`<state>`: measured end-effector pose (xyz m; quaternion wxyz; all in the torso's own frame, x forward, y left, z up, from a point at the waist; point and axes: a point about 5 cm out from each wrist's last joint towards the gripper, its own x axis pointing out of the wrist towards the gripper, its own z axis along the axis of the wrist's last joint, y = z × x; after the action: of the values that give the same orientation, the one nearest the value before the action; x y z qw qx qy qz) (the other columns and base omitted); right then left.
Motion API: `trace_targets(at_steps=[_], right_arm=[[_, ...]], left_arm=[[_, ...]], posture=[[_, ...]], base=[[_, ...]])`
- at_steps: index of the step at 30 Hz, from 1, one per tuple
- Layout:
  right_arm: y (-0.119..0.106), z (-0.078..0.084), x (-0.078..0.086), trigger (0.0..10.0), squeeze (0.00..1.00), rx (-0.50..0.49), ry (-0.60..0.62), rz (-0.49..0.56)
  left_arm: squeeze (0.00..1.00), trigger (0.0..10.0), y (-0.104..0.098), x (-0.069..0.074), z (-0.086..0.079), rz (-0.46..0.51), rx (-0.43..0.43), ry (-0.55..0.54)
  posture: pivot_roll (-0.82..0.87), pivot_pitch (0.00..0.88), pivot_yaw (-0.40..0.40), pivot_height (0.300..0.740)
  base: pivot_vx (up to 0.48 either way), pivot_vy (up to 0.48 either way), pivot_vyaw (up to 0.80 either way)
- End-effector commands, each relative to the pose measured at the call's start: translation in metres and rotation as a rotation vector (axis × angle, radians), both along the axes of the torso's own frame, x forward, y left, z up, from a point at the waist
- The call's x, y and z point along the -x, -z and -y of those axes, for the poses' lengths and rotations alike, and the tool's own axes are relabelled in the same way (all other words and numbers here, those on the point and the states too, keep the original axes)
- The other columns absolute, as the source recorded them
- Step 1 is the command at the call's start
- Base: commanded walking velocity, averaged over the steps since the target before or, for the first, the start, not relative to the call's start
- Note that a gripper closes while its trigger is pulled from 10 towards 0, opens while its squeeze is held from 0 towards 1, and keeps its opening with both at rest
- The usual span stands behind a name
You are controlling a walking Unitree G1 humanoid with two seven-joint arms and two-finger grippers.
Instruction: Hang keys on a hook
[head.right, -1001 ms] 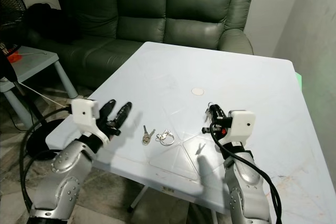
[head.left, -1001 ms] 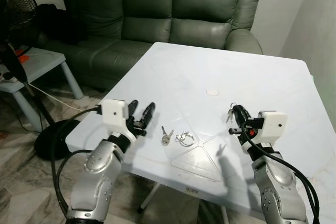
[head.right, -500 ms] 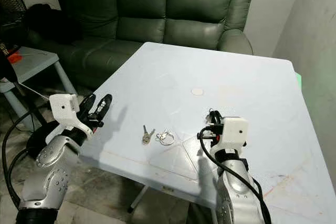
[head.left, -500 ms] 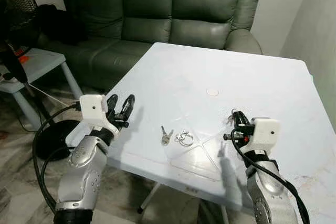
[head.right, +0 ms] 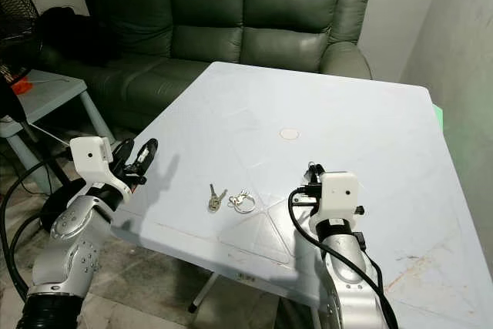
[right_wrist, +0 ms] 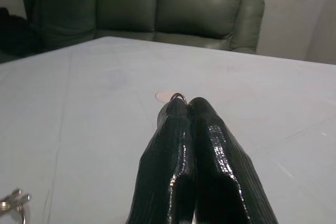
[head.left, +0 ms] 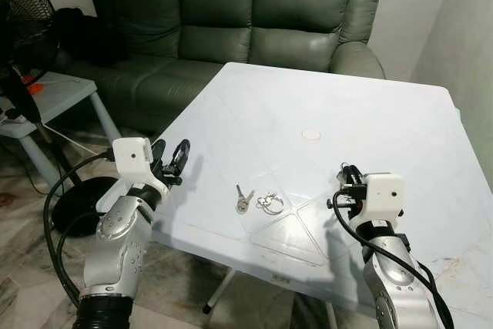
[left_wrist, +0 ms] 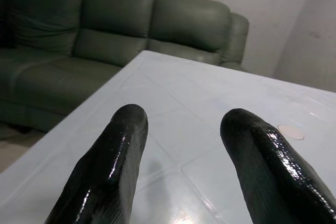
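Keys lie flat on the white table, near its front edge, with a loose key ring just beside them on the robot's right. Neither gripper touches them.

Left gripper hovers at the table's left front corner, fingers spread apart, nothing between them; well apart from the keys.

Right gripper sits low over the table to the right of the keys, fingers pressed together. A small metal ring pokes out at the tips, so it is clamped on that ring; what hangs from it, can't tell.

Small round disc on the table further back. Green sofa behind the table; small side table and a fan on the left.
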<state>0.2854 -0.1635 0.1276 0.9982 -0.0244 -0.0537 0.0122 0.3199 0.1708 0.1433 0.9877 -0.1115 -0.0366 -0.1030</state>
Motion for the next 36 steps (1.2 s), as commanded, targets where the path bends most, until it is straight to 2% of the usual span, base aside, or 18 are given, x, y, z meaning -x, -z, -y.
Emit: trace_targets(at_steps=[1,29,36], right_arm=[[0.0017,0.0,-0.0019,10.0,0.0,0.009,0.002,-0.016],[0.0019,0.0015,-0.0076,10.0,0.0,0.025,-0.011,-0.015],[0.0034,0.0014,-0.0079,10.0,0.0,0.03,-0.014,-0.019]], left_arm=[[0.0,10.0,-0.0061,-0.0039,0.0017,0.021,-0.012,-0.001],[0.0,10.0,-0.0126,-0.0127,0.0044,0.072,-0.003,0.007],[0.0,10.0,-0.0123,-0.0133,0.0047,0.081,-0.024,0.01]], posture=[[0.12,0.0,0.055,0.74],[0.11,0.0,0.048,0.74],[0.11,0.0,0.047,0.74]], base=[[0.0,0.0,-0.78],[0.0,0.0,-0.77],[0.0,0.0,-0.77]])
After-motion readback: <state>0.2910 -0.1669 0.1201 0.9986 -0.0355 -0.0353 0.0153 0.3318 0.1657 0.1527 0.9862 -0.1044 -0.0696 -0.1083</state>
